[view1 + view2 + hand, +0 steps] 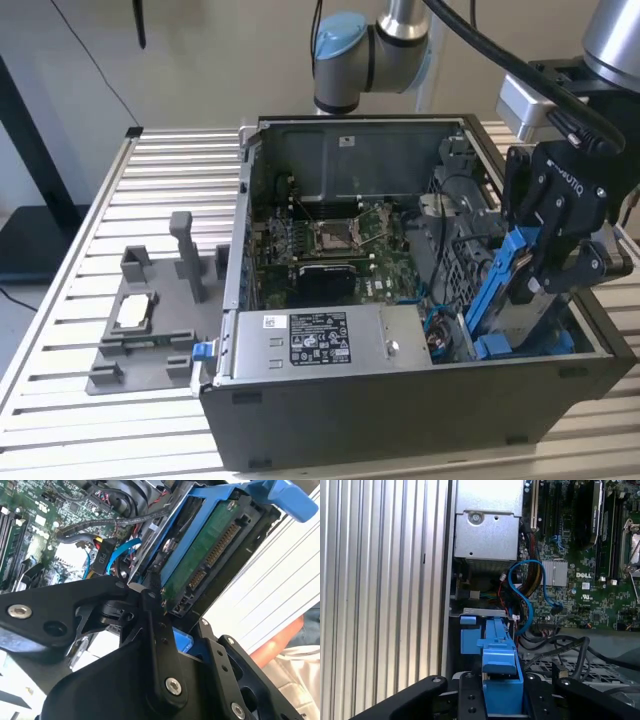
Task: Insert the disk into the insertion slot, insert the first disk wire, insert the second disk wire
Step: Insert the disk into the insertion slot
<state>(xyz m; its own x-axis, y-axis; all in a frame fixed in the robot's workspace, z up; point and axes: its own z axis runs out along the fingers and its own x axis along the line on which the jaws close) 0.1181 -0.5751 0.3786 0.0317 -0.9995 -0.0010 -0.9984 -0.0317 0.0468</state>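
Exterior view: gripper pinches the disk, tilted, low in the computer case's drive bay at the exterior view's right.
Second wrist view: connector exposed.
First wrist view: jaws apparently clamp the blue carrier; square it before pushing.

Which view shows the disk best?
The exterior view: the disk stands tilted in its blue carrier at the case's corner, held by the pincer. The second wrist view shows its circuit-board side and connectors; the first wrist view, the carrier's edge.
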